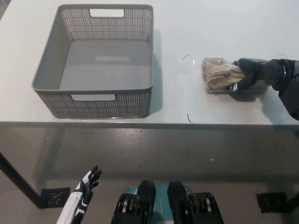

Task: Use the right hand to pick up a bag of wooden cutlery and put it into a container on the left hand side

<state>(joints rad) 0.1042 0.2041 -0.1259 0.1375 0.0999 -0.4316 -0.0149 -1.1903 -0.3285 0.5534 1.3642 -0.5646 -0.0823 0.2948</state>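
A clear bag of wooden cutlery (216, 73) lies on the white table (196, 28), to the right of the grey basket (106, 98). My black right hand (250, 73) comes in from the right edge and is closed around the bag's right half, with fingers above and below it. The bag's left end sticks out past the hand. The basket has perforated walls and cut-out handles, and nothing lies inside it. My white left hand (84, 189) hangs low at the bottom left, below the table's front edge, fingers spread.
The table's front edge (149, 123) runs across the middle of the view, with grey floor below. Two small dark marks (189, 117) lie on the tabletop between the basket and the bag.
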